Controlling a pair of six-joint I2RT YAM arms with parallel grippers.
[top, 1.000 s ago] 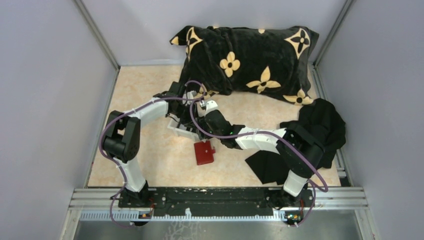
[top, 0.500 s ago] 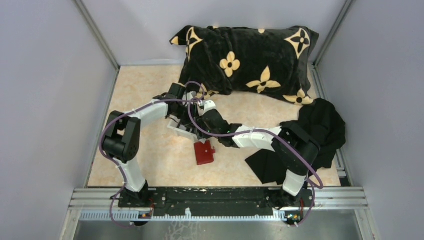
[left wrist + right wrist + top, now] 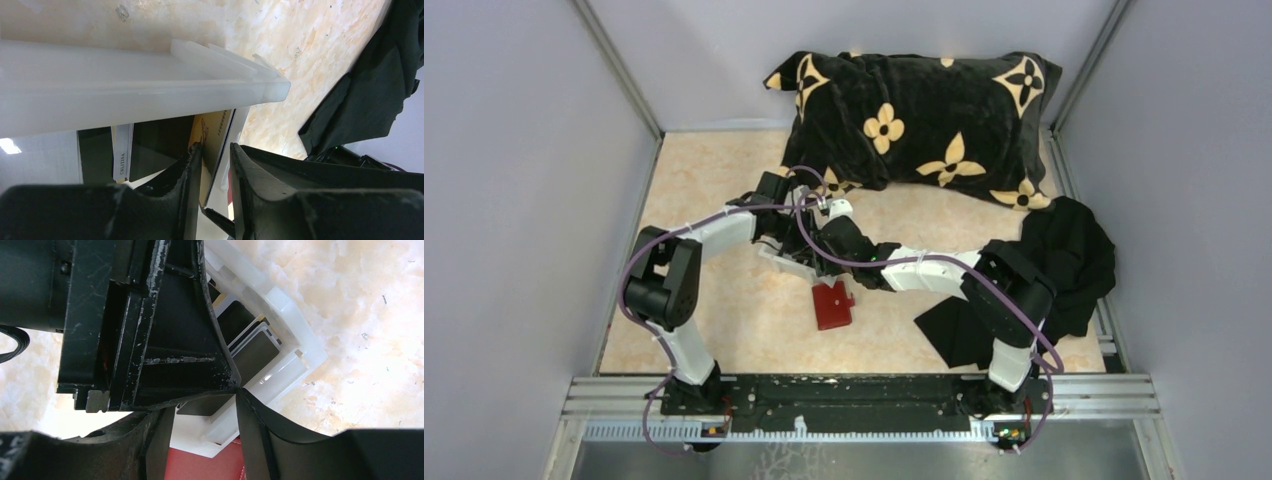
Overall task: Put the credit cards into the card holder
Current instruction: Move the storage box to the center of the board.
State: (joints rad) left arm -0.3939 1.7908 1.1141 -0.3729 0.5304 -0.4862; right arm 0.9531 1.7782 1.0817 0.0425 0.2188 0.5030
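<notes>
Left arm [image 3: 724, 228]: reaches from lower left to frame centre, elbow raised, wrist bent down.
Left gripper [image 3: 215, 146]: fingers [image 3: 187, 170] a narrow gap apart; grip cannot be told.
Right arm [image 3: 934, 272]: stretched low from lower right toward centre, meeting the left.
Right gripper [image 3: 205, 402]: fingers [image 3: 255, 430] partly open, closing.

White arm links [image 3: 724, 228], blk joints [image 3: 664, 290]; purple cables [image 3: 627, 278], scuffed blk gripper fingers [image 3: 185, 200]

Folds the right arm [image 3: 929, 272] further left, elbow sliding left across the black cloth [image 3: 1074, 250]; nudges the right gripper [image 3: 205, 405] slightly leftward above the white tray [image 3: 776, 260]; draws the left arm [image 3: 719, 228] elbow back and leftward.
</notes>
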